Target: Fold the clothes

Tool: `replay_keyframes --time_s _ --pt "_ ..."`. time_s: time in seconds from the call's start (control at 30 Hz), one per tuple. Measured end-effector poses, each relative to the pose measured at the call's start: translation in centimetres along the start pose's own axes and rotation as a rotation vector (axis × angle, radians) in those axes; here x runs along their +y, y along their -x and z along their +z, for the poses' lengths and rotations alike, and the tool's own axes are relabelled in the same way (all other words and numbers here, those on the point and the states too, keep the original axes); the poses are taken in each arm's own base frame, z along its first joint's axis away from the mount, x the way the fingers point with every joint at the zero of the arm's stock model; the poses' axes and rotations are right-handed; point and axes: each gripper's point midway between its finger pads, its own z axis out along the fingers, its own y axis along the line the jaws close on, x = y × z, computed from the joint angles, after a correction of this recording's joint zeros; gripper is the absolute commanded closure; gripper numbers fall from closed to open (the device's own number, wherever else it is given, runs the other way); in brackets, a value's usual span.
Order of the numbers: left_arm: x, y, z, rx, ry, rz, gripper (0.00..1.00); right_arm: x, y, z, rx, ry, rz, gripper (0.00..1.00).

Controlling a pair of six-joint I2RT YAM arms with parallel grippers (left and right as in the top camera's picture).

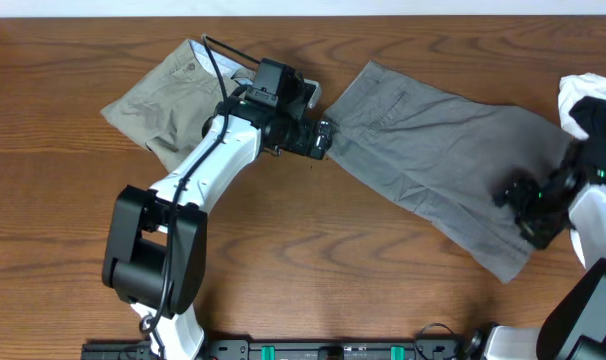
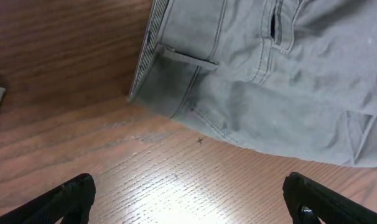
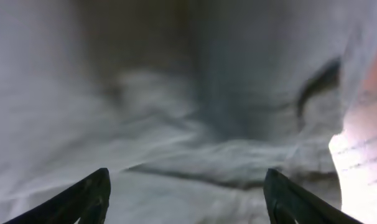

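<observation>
Mid-grey shorts (image 1: 433,160) lie spread flat across the right half of the table, waistband at the left. Khaki-olive shorts (image 1: 168,95) lie crumpled at the back left. My left gripper (image 1: 325,138) is open and empty, just off the grey waistband corner; its view shows the waistband, belt loop and pocket (image 2: 251,68) beyond the wide-apart fingers (image 2: 188,202). My right gripper (image 1: 518,205) is open, low over the right leg end of the grey shorts; its view is filled with blurred grey fabric (image 3: 176,124) between the spread fingers (image 3: 185,199).
A white cloth bundle (image 1: 588,100) sits at the far right edge. Bare wood table (image 1: 333,260) lies in front of the garments. The left arm stretches across part of the khaki shorts.
</observation>
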Motion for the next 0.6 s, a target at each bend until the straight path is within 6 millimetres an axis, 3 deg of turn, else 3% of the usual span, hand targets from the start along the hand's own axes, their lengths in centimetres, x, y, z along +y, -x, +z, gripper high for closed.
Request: replay_keyframes --time_s 0.1,0.2,0.37,0.47,0.5,0.57,0.6 --pt "0.0 0.0 0.0 0.000 0.000 0.001 0.02 -1.4 -0.6 1.9 -0.006 0.010 0.059 0.24" --pt "0.0 -0.1 0.0 0.004 0.000 -0.001 0.02 -1.6 -0.3 2.4 -0.042 0.028 0.077 0.25" --pt "0.0 -0.2 0.0 0.010 0.001 -0.003 0.02 -0.9 1.9 2.4 -0.142 0.082 0.067 0.41" --pt "0.0 -0.3 0.0 0.011 0.001 -0.004 0.02 -0.8 2.1 2.5 -0.147 0.091 0.039 0.51" --pt "0.0 -0.3 0.0 0.011 0.001 -0.004 0.02 -0.8 2.1 2.5 -0.147 0.092 0.031 0.51" --pt "0.0 -0.3 0.0 0.011 0.001 -0.004 0.02 -0.8 2.2 2.5 -0.148 0.090 0.027 0.38" --pt "0.0 -0.3 0.0 0.011 0.001 -0.004 0.02 -0.9 2.1 2.5 -0.144 0.087 0.024 0.37"
